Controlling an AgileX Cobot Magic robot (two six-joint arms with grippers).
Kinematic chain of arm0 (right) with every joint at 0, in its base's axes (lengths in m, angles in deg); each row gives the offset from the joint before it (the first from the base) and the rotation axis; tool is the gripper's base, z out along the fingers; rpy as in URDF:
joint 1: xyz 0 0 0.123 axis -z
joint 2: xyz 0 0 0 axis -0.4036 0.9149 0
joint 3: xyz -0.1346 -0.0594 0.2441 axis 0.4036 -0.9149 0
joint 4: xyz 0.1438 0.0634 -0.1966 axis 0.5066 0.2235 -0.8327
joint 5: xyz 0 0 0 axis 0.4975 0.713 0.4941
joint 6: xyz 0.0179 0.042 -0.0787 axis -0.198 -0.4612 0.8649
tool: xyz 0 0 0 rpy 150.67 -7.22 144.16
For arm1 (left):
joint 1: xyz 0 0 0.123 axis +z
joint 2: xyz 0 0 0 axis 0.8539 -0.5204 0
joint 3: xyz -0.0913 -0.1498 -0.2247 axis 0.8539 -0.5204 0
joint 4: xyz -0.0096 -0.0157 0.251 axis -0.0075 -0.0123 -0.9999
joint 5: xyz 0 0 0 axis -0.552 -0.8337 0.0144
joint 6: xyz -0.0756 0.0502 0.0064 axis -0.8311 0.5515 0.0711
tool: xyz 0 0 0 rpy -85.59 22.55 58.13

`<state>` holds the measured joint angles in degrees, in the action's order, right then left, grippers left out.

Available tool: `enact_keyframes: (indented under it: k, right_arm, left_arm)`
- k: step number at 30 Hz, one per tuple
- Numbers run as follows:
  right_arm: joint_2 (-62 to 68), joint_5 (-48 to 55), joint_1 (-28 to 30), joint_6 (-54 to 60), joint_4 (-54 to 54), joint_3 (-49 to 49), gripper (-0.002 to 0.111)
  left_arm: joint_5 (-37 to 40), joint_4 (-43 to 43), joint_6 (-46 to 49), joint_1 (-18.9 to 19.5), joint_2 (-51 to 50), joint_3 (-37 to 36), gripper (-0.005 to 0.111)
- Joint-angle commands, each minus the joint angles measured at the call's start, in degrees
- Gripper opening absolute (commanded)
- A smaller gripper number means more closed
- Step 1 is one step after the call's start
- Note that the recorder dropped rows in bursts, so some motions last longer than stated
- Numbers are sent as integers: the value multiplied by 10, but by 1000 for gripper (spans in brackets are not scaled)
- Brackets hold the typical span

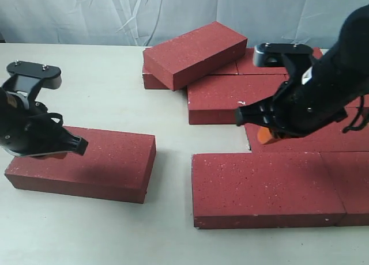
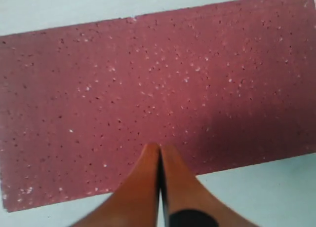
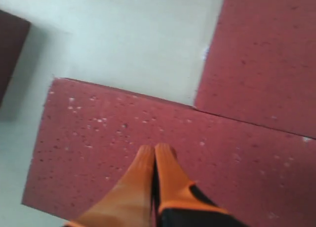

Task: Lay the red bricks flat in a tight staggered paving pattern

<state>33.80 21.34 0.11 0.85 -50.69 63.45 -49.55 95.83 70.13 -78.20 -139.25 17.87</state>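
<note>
Dark-red speckled rectangular paving bricks (image 1: 265,187) flat on pale tabletop (image 1: 86,80), most grouped right, one askew (image 1: 193,52) atop rear ones, lone brick (image 1: 98,161) left, my left pincer (image 2: 159,149) fingers together above it, my right pincer (image 3: 155,149) likewise above a grouped brick (image 3: 89,153).

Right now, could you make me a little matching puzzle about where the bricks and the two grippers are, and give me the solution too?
Things:
1. lone brick
2. top brick
3. left gripper
4. right gripper

States:
A. resting on top of others
B. shut, over the lone brick
C. lying flat, apart from the rest
D. shut, over the grouped bricks

Pairs: 1-C, 2-A, 3-B, 4-D
</note>
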Motion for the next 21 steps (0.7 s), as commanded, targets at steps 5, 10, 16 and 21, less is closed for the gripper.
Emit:
enact_keyframes:
  k: [5, 10, 16, 21]
  right_arm:
    - [-66, -21, 83, 0, -29, -32, -1]
    - [-67, -21, 90, 0, -32, -32, -1]
    - [-67, -21, 90, 0, -30, -32, -1]
    - [-67, -20, 90, 0, -30, -32, -1]
  left_arm:
    - [24, 24, 30, 2, -60, 36, 0]
    - [39, 105, 91, 55, -75, 46, 0]
    - [46, 204, 183, 128, -75, 46, 0]
    - [37, 191, 186, 132, -75, 46, 0]
